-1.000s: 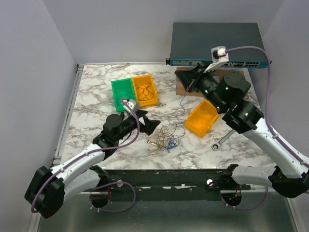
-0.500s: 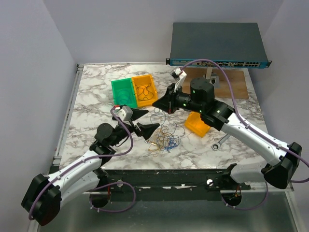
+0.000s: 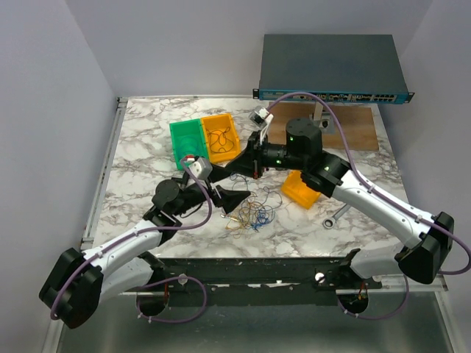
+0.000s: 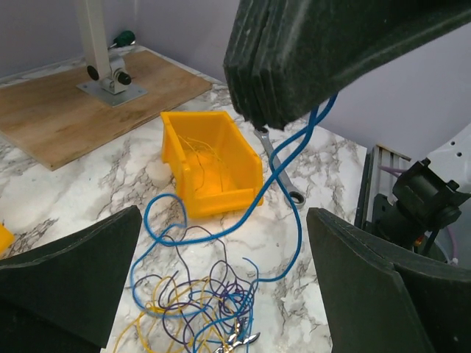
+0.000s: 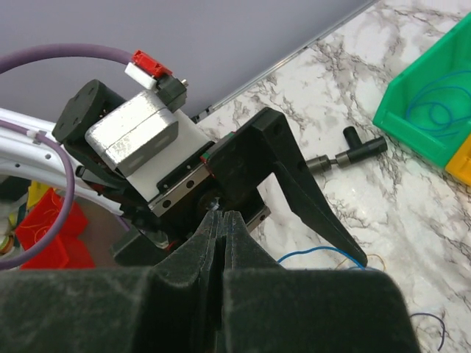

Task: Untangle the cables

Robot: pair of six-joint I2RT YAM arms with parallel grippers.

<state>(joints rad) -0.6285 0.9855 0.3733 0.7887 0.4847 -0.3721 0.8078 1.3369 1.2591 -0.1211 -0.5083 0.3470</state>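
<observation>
Cables [image 3: 249,212]: a loose knot of blue, yellow and dark strands was seen on the marble table [image 3: 140,147], near the front edge, between the two arms.
Blue cable [image 4: 298,220]: one strand was seen raised out of the knot, with its lower loops threaded through the heap.
Right gripper [image 3: 239,165]: its fingers were pressed together on the blue cable, above the knot and slightly to its far left.
Left gripper [image 4: 228,290]: its fingers were spread wide with nothing between them. It was held well above the table, just left of the knot and aimed at it.
Green bin [image 3: 187,142]: a coiled blue cable was seen inside, far left of the knot.
Orange bin [image 3: 221,136]: it was set against the green bin's right side, and thin coiled wire was seen inside.
Yellow bin [image 3: 305,187]: it was upright, to the right of the knot, and a fine wire was seen in it.
Wrench [image 3: 337,215]: it was seen just near and right of the yellow bin.
Done: the task was judged partly done, since some cables were lying apart in the bins.
Left: most strands were judged knotted. The blue one remained to be drawn clear, then the yellow and dark ones separated.
</observation>
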